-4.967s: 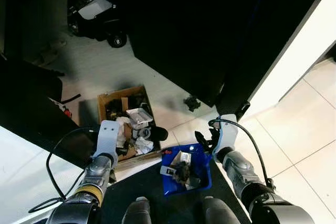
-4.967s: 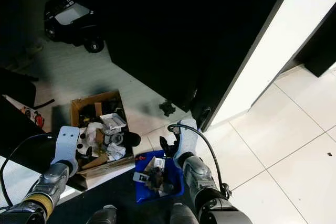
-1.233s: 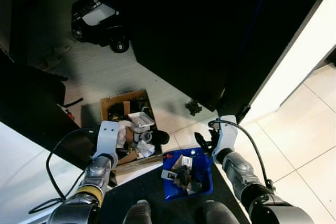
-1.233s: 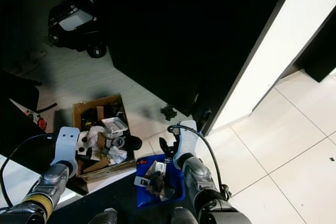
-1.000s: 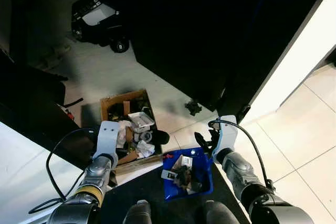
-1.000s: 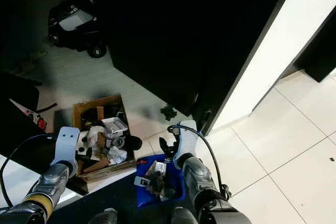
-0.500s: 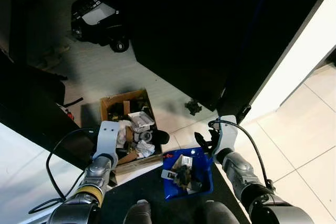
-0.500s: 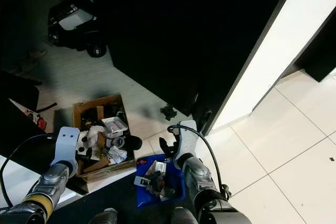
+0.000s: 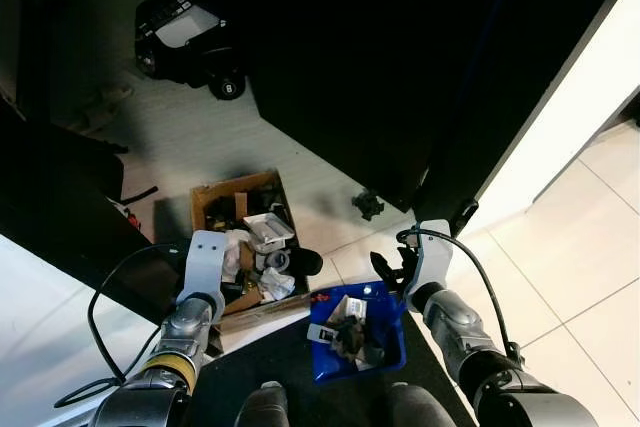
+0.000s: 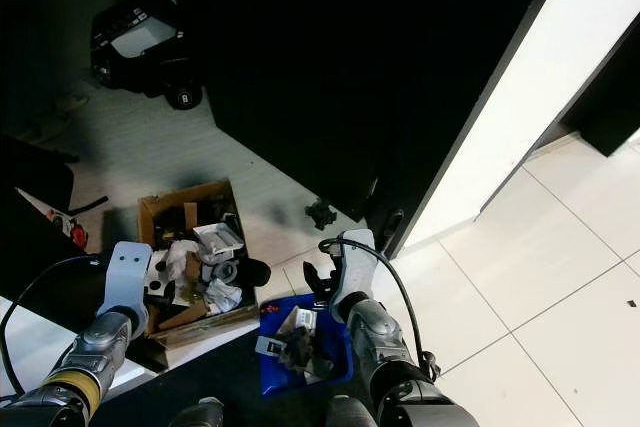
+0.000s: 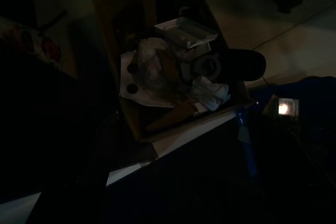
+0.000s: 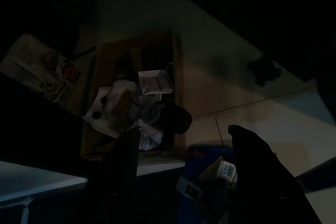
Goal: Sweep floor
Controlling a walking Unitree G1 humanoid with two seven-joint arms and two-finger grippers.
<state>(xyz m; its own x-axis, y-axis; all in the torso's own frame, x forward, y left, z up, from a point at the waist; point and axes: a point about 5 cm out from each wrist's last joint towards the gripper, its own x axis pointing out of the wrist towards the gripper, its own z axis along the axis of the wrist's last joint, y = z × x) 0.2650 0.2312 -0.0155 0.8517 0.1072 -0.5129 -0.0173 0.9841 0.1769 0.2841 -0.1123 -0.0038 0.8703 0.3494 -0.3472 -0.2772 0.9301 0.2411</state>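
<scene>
Nothing has moved in the last second: the blue dustpan (image 9: 357, 332), full of debris, still sits beside the cardboard box (image 9: 243, 243), right gripper (image 12: 184, 166) spread above it, so emptying remains undone.

A home interior is suggested by the tiled floor (image 9: 560, 247), a ride-on toy car (image 9: 185, 37) and a junk-filled cardboard box (image 9: 245, 237).

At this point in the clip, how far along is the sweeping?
Partly done, it seems: the blue dustpan already holds debris, and the cardboard box beside it is full of rubbish. In hand: the right tool sits at the dustpan's edge. Left: a dark scrap still lies on the floor by the black cabinet.
</scene>
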